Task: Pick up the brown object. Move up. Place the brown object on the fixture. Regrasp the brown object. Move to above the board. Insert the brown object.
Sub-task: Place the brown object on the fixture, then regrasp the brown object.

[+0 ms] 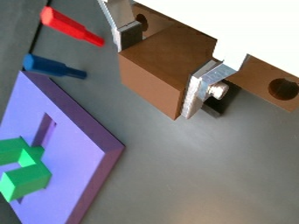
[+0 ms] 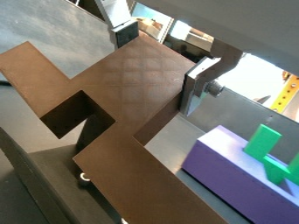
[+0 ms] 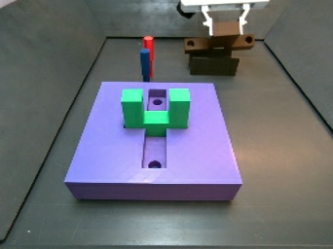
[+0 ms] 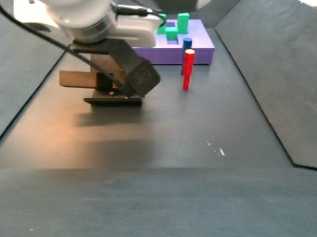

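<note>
Gripper (image 3: 223, 35) sits over the fixture (image 3: 212, 65) at the far end of the floor, beyond the board (image 3: 196, 156). Fingers (image 1: 208, 80) are closed on the bar (image 1: 170, 68), pads flat on its two opposite faces; both holed ends stick out sideways. The bar is held just above the fixture. I judge it rigid, light and smooth-faced, so I would grip mid-length across the flats, clear of the holes.
</note>
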You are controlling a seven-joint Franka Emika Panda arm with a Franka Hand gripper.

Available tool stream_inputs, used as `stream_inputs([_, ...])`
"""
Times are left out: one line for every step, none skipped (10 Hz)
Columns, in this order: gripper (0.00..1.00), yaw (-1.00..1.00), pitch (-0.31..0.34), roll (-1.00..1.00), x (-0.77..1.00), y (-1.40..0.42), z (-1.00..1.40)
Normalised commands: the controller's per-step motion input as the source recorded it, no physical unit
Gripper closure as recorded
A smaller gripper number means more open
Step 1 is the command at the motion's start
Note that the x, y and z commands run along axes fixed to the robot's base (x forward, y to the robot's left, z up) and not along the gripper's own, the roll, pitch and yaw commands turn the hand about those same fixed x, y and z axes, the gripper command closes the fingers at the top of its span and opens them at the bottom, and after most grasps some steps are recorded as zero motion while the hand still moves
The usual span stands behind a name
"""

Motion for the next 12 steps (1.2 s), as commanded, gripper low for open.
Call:
stream_inputs([1.0,0.0,0.009,0.01,0.13,-0.11,-0.23])
stream_inputs([1.0,0.0,0.0,0.02,0.0,-0.07,-0.27])
stream_inputs([1.0,0.0,-0.034,0.01,-0.11,-0.01,-0.29])
stream_inputs([1.0,0.0,0.0,0.11,-0.17,0.0,-0.22])
stream_inputs([1.0,-0.05,0.066,0.06,-0.05,0.0,-0.06])
stream_inputs([1.0,-0.08,0.18,0.18,0.0,0.0,-0.06])
stream_inputs([1.0,-0.05,0.24,0.14,0.09,0.0,0.0])
stream_inputs([1.0,0.0,0.0,0.0,0.0,0.0,0.0])
stream_inputs([0.0,0.0,0.0,0.0,0.0,0.0,0.0])
stream_inputs([0.0,0.0,-0.386,0.58,-0.29,-0.17,0.97])
stream_inputs([0.0,0.0,-0.289,0.75,-0.37,-0.14,0.85])
stream_inputs([0.0,-0.01,-0.271,0.76,-0.31,-0.17,0.83])
